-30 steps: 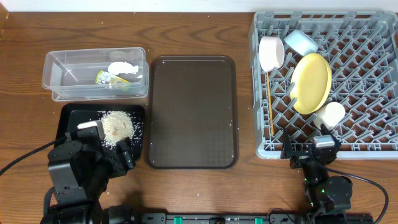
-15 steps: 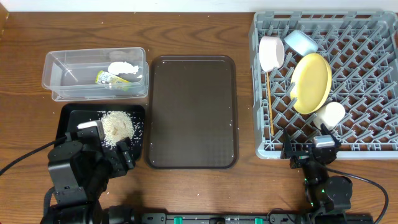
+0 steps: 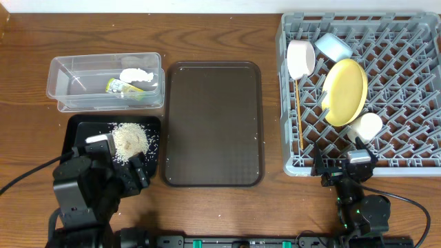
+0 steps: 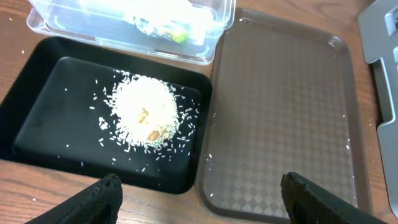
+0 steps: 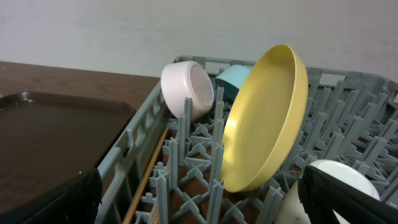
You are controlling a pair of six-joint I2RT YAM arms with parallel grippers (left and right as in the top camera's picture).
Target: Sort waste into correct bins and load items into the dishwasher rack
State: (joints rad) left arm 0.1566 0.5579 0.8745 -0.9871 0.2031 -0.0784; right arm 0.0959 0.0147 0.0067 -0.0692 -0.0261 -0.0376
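The green-and-yellow wrapper [image 3: 122, 87] and white tissue [image 3: 136, 74] lie in the clear tub [image 3: 69, 83]. Rice crumbs [image 3: 128, 140] are heaped in the black tray [image 3: 79, 131]. The grey rack [image 3: 413, 41] holds the yellow plate [image 3: 344, 91] on edge, the white bowl [image 3: 301, 58], the blue bowl [image 3: 333, 47], the pale cup [image 3: 364, 127] and the chopsticks [image 3: 298, 114]. My left gripper [image 4: 200, 186] is open and empty over the black tray's near right corner. My right gripper [image 5: 202, 193] is open and empty at the rack's near edge, before the plate [image 5: 267, 118].
The dark brown serving tray [image 3: 213, 124] lies between the bins and the rack. A few stray crumbs lie on it [image 4: 286, 106] and on the wood near the rack's left side. Both arm bases sit at the table's front edge.
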